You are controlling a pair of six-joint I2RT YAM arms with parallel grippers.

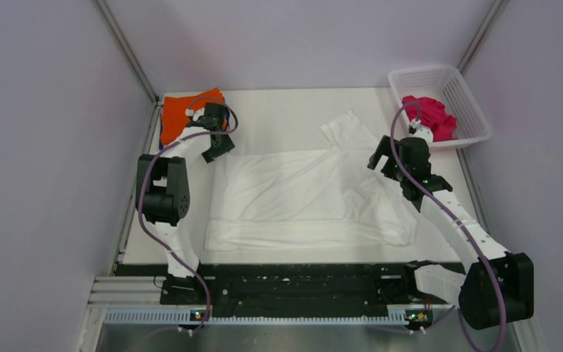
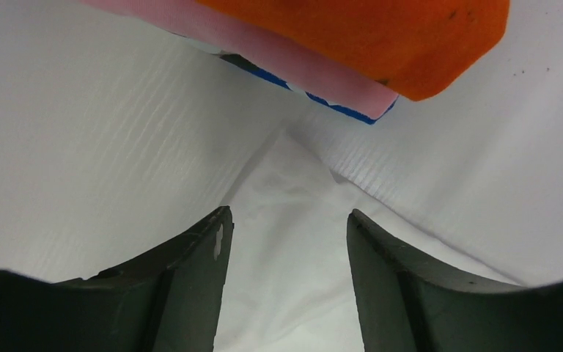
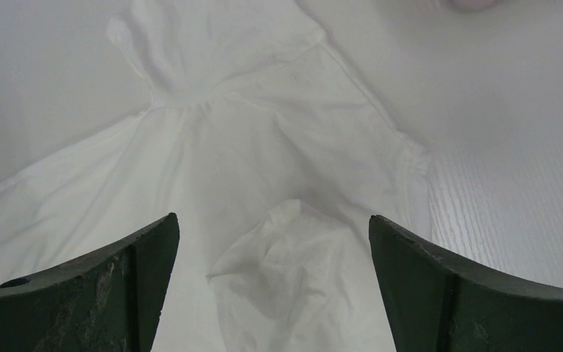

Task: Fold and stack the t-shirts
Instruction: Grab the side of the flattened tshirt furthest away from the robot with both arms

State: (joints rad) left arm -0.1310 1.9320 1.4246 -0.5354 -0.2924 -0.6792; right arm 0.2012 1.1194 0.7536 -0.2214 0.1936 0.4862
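Left wrist view first: our left claw (image 2: 287,220) hangs with its fingers apart, nothing between them, right above a pointed corner of the white t-shirt (image 2: 282,176). Just beyond that corner sits the finished stack, orange shirt (image 2: 366,37) on top, pink shirt (image 2: 278,51) under it, a blue shirt (image 2: 337,110) peeking out below.

Over to our right claw (image 3: 271,227): spread wide, gripping nothing, poised over a rumpled bump of cloth (image 3: 286,257) near the shoulder, with one sleeve (image 3: 212,44) splayed out past it.

From above, the white shirt lies spread across the middle of the table (image 1: 286,106), flat on the left half and wrinkled and bunched on the right. A magenta shirt (image 1: 429,114) waits in the basket (image 1: 425,73) at the far right corner.

We judge this cloth thin, light and floppy. It will sag and drag wherever it is not held, and it may slide on the smooth table. Best holds look like the hem corner for the left and the shoulder seam for the right, pinching edges, not loose middle.
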